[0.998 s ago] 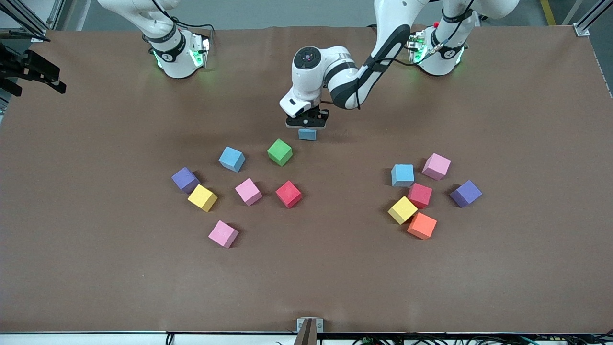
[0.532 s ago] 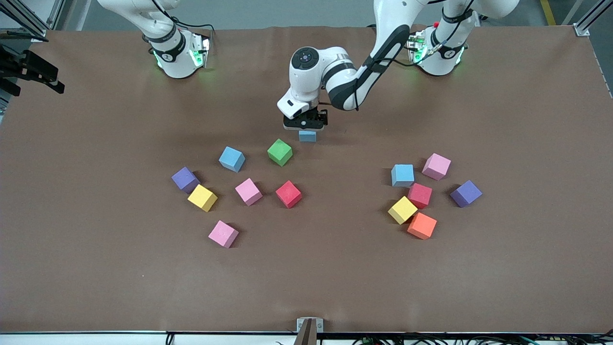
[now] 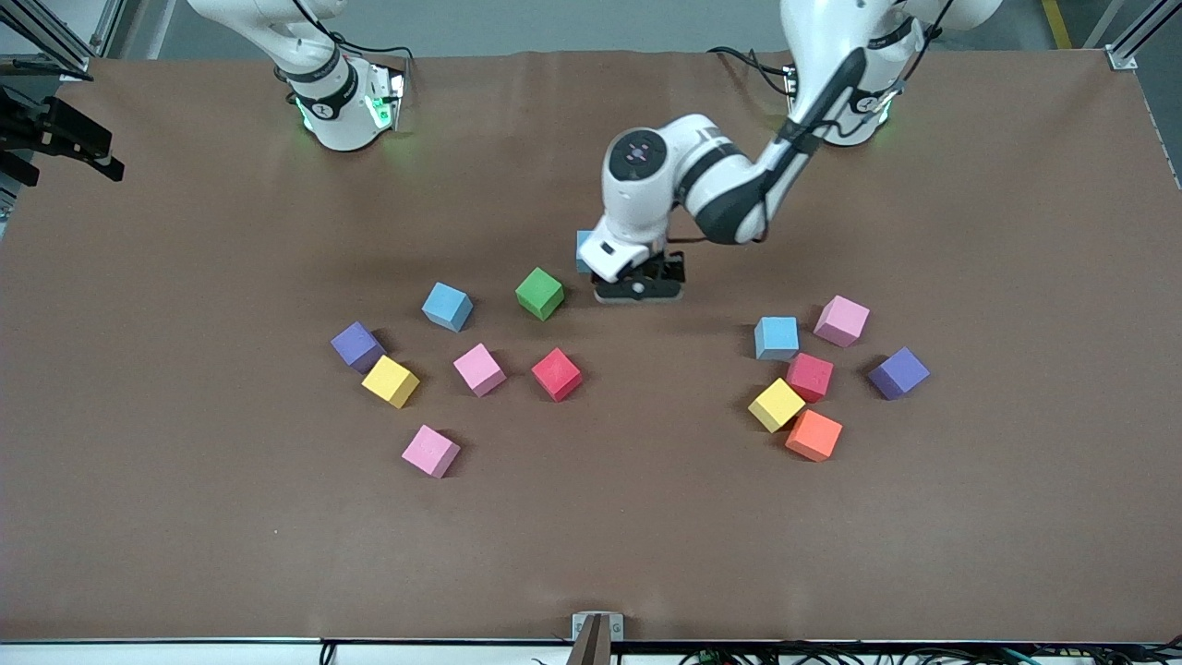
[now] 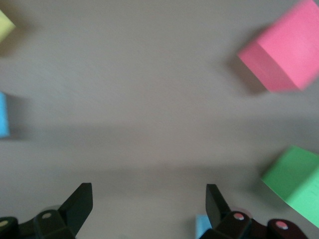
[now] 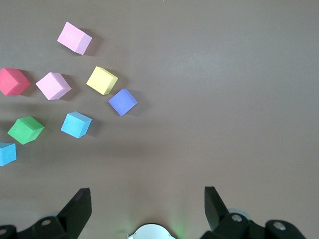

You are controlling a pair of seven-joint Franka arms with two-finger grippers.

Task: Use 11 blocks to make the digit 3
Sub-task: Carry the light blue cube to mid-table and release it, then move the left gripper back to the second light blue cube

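While the left gripper [image 3: 639, 289] hovers with jaws wide and empty beside the placed light blue block [image 3: 583, 249], a careless swing could knock it; the right gripper [image 5: 144, 199] waits open, other blocks [image 3: 539, 294] scattered on the surface [image 3: 185, 554].

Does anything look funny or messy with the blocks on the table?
Nothing looks broken or knocked over. The blocks just sit scattered at different angles in two loose bunches, not a 3 yet. One light blue block sits apart, partly hidden by the left claw.
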